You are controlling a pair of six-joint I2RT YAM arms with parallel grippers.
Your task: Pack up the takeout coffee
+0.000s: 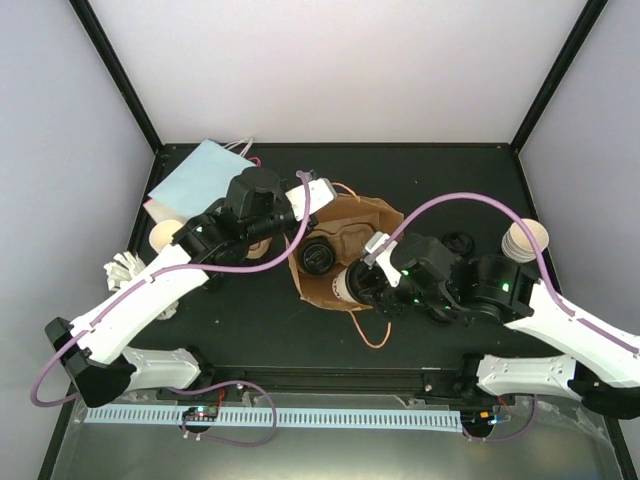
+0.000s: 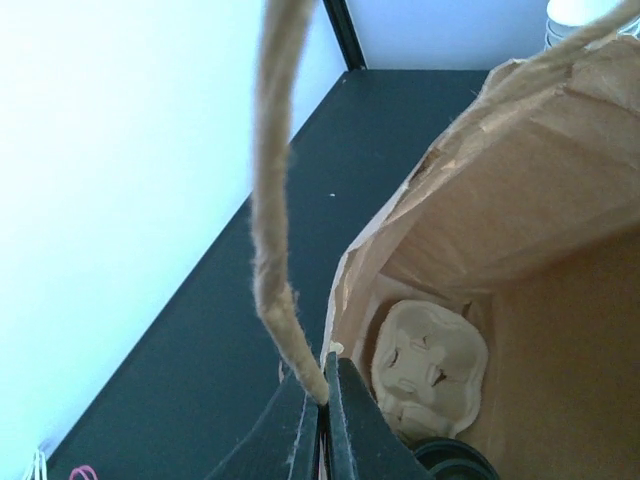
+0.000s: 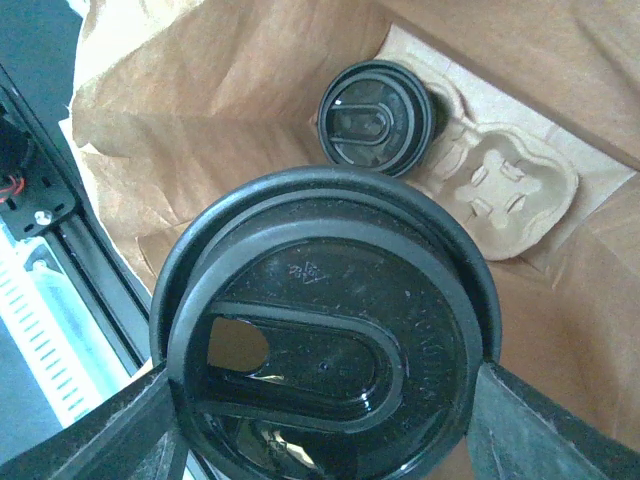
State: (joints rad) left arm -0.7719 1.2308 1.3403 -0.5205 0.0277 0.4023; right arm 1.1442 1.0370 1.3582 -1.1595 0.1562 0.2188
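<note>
The brown paper bag (image 1: 350,235) lies open at the table's middle, mouth toward me. My left gripper (image 1: 316,192) is shut on the bag's rim (image 2: 345,300) at the foot of its twine handle (image 2: 272,200), holding the mouth up. My right gripper (image 1: 370,285) is shut on a black-lidded coffee cup (image 3: 325,340), held at the bag's mouth with its lid facing out. A second lidded cup (image 3: 375,115) sits in a pale pulp carrier (image 3: 500,190) deep in the bag; it also shows in the top view (image 1: 316,257).
A flat pale-blue bag (image 1: 200,175) lies at the back left, with a stack of upturned cups and a bunch of white sticks (image 1: 122,268) near it. A stack of cups (image 1: 525,240) and loose black lids (image 1: 458,243) stand at the right.
</note>
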